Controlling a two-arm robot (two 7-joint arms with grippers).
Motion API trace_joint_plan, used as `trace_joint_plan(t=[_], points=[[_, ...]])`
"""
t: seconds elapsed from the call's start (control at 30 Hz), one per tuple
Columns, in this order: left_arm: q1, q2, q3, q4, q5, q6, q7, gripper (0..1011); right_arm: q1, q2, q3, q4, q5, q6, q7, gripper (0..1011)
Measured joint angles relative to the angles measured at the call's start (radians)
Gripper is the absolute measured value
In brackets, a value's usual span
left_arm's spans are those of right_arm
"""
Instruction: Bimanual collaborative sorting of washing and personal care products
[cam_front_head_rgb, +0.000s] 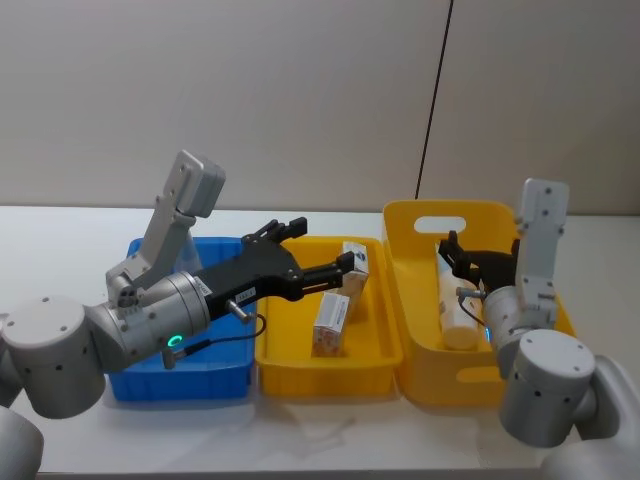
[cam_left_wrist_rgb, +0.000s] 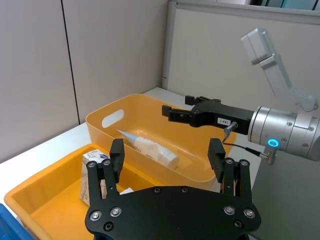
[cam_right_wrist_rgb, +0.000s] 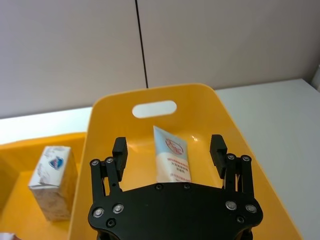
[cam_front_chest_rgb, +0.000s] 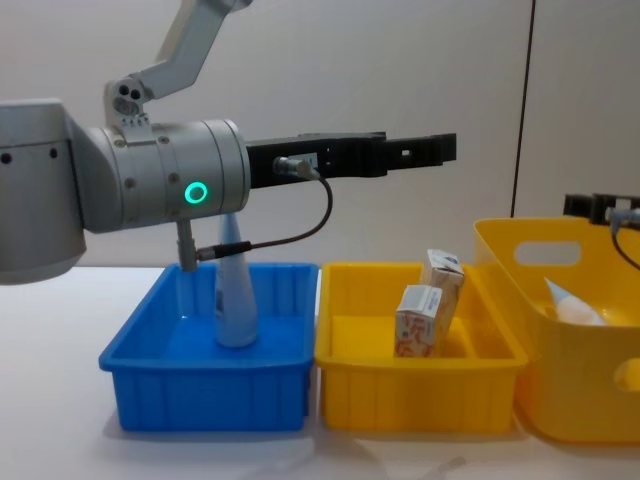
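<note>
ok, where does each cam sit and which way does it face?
Head: high, facing down on three bins; both arms show, left pincer over the yellow tray, right pincer over the basket.
Chest: low, facing forward side-on; left arm above the tray, upright tube in the blue bin.
Left wrist: on left arm, facing the basket; own open pincer, right arm beyond.
Right wrist: on right arm, facing down into the basket; own open pincer.
Shared: both wrists see the basket's lying tube.

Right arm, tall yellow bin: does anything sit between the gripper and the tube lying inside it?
Nothing visible does. The right gripper hangs open above the tube, which lies on the floor of the tall yellow bin; the bin's walls stand off to the sides.
</note>
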Motion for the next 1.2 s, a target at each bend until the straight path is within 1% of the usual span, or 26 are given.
trace_joint_plan(t=[0.27, 0.4, 0.5, 0.7, 0.8, 0.97, 1.07, 1.2], points=[[0.0, 0.0, 0.0, 0.0, 0.0, 0.0, 0.0, 1001, -0.011, 0.003, 0.003, -0.036, 0.017, -0.057, 0.047, 1002], [0.0, 0.0, 0.0, 0.0, 0.0, 0.0, 0.0, 1001, -0.02, 0.006, 0.004, -0.064, 0.034, -0.098, 0.087, 1002], [0.0, 0.0, 0.0, 0.0, 0.0, 0.0, 0.0, 1001, -0.024, 0.008, 0.005, -0.078, 0.044, -0.114, 0.107, 1002], [0.0, 0.0, 0.0, 0.0, 0.0, 0.0, 0.0, 1001, -0.035, 0.012, 0.008, -0.122, 0.077, -0.177, 0.182, 1002], [0.003, 0.0, 0.0, -0.002, 0.001, 0.0, 0.003, 1002, -0.038, 0.013, 0.008, -0.137, 0.09, -0.194, 0.205, 1002], [0.022, 0.009, -0.001, -0.021, 0.015, -0.004, 0.035, 1001, -0.041, 0.015, 0.008, -0.143, 0.094, -0.199, 0.213, 1002], [0.04, 0.017, -0.003, -0.038, 0.029, -0.009, 0.067, 1001, -0.05, 0.021, 0.006, -0.15, 0.095, -0.199, 0.213, 1002], [0.076, 0.034, -0.006, -0.072, 0.056, -0.02, 0.126, 1001, -0.07, 0.038, -0.002, -0.166, 0.101, -0.2, 0.217, 1002]])
